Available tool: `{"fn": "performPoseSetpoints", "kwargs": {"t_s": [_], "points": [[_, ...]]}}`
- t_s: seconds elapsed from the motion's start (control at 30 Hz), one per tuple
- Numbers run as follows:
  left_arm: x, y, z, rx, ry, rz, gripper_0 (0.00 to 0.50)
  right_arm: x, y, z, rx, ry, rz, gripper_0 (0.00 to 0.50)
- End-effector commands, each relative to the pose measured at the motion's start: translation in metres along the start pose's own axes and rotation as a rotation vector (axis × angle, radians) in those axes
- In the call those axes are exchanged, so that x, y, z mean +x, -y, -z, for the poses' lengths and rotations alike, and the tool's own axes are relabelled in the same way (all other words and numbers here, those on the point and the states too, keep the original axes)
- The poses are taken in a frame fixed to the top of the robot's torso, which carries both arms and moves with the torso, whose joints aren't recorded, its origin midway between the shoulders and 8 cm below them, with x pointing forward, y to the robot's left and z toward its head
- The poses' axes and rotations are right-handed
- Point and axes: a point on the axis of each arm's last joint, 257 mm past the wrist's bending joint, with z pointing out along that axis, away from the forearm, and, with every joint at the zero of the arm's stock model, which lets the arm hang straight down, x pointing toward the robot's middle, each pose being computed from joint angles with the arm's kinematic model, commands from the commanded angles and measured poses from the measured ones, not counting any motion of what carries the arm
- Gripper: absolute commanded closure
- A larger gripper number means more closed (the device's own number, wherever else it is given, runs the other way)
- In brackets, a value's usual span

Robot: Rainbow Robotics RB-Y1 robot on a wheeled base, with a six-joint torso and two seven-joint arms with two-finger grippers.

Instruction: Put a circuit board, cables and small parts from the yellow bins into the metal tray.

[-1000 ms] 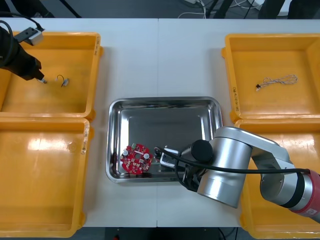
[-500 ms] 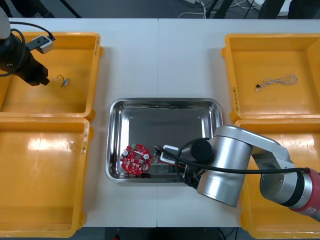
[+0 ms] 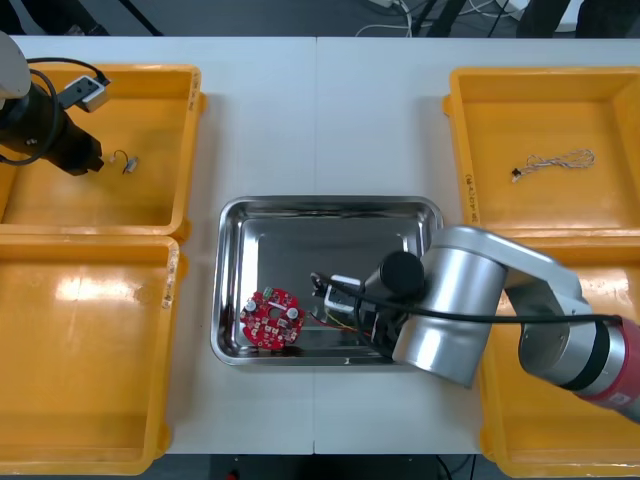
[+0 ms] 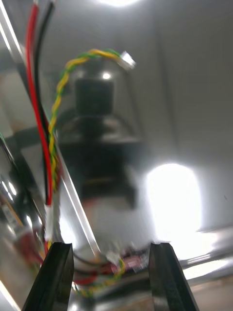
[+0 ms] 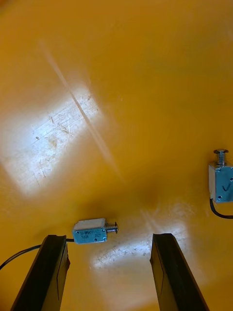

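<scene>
The right gripper is hanging low over the metal tray, with its fingers standing wide apart and gripping nothing. The red and yellow cables are lying on the shiny floor in the tray's near half, beside the circuit board. The far half is giving open floor. The left gripper is hovering inside the far left yellow bin, with its fingers also spread. One small metal part is lying just ahead of them, and another part is lying well apart.

small, partly legible print on one metal part, a handwritten V on the other
</scene>
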Motion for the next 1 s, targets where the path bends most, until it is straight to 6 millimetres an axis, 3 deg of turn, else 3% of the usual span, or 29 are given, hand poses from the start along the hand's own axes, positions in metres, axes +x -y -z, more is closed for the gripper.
{"fn": "performPoseSetpoints", "kwargs": {"t_s": [0.03, 0.23, 0.67, 1.0], "points": [[-0.041, -0.006, 0.012, -0.032, 0.078, 0.005, 0.0, -0.023, 0.046, 0.041, 0.012, 0.034, -0.046, 0.054], [-0.041, -0.007, 0.011, -0.036, 0.078, 0.011, 0.0, -0.012, 0.061, 0.073, -0.057, 0.002, -0.104, 0.053], [-0.032, -0.008, 0.001, -0.037, 0.082, 0.031, 0.0, -0.029, 0.116, 0.133, -0.086, 0.208, -0.283, 0.054], [-0.032, -0.003, -0.002, -0.02, 0.098, 0.043, 0.0, 0.005, 0.156, 0.151, -0.024, 0.212, -0.41, 0.053]]}}
